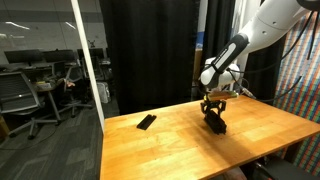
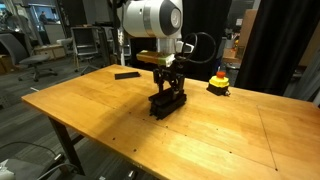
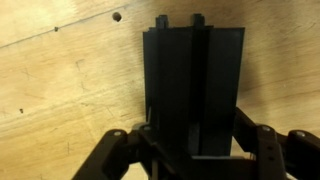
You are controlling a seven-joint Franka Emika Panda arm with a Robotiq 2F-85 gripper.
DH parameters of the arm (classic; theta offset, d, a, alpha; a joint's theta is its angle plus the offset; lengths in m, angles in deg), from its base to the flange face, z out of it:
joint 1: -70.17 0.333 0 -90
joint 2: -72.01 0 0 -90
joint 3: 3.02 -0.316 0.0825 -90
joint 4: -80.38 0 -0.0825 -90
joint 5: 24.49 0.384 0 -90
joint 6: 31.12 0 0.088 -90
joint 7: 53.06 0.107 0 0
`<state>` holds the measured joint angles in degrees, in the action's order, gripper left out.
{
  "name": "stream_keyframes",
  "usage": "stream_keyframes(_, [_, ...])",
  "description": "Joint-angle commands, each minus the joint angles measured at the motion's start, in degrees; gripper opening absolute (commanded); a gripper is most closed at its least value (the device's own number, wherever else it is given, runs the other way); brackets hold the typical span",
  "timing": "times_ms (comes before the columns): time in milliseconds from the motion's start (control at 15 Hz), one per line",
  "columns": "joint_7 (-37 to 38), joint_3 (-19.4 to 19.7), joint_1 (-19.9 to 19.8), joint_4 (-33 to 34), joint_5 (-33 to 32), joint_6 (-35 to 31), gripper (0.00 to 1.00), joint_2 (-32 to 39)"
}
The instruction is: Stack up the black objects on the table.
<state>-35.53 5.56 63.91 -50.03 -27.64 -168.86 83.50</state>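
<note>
**Room:** lab bay with a black curtain [image 1: 150,50] at the back. Office chairs [image 1: 20,95] show beyond the worktop.

**Worktop** [image 2: 200,140]: light-orange wood with visible grain.

**Item 1, stack of black bars** [image 2: 165,104]: stands near the middle of the worktop, directly beneath the arm. In the wrist view it shows as dark slabs with raised ridges running lengthwise, the edges roughly in line. I cannot count how many pieces it holds.

**Item 2, lone black bar** [image 1: 147,121]: lies flat, well apart from the stack, toward the corner by the curtain. It is not yet stacked.

**Item 3, red-topped button** [image 2: 219,84]: sits on a yellow base near the stack without touching it. It is no part of the job.

**Item 4, tool** [image 2: 168,88]: lowered onto the stack, with its fingers [image 3: 262,150] flanking the top bar on both sides. I cannot tell from here whether they are pressing on it or standing just slack.

**Hazards, as I judge them:**
- If a finger drags on the top bar as the tool rises, the bar could skew or the stack could topple.
- A crooked top layer would give the lone bar a poor seat.
- The lone bar is thin and lies flush on the wood, so a shallow pinch may slip off it.
- A wide swing could clip the button.
</note>
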Motion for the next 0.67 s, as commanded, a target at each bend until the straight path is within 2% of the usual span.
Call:
stream_keyframes(0, [1.23, 0.64, 0.51, -1.97, -0.76, -1.35, 0.46, -2.26])
stream_keyframes(600, [0.88, 0.83, 0.31, -2.21, -0.55, -2.13, 0.46, -2.06])
